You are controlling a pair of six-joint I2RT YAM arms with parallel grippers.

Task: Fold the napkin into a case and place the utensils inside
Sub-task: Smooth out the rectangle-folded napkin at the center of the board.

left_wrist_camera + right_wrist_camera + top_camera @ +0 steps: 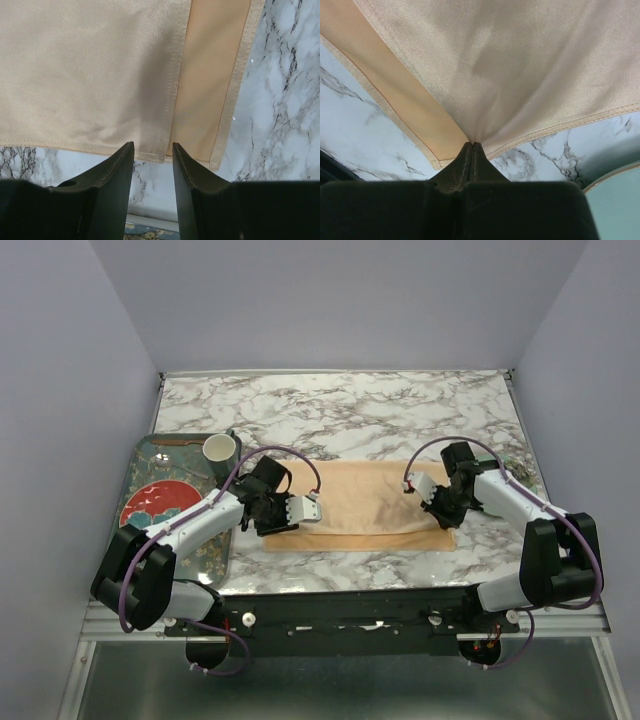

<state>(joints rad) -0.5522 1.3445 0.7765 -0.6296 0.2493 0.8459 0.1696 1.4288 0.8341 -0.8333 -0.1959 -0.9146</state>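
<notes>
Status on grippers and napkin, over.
Right gripper shut on napkin corner. Left gripper open at its left edge. Tray and cup left of it, not blocking.

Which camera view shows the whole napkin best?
The top external view: the napkin shows almost whole, a folded rectangle seen from above. The left wrist view shows only one layered corner; the right wrist view shows only the edge pinched in the shut right gripper.

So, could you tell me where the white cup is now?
In the top view, the white cup stands at the far right corner of the tray, left of the napkin.
</notes>
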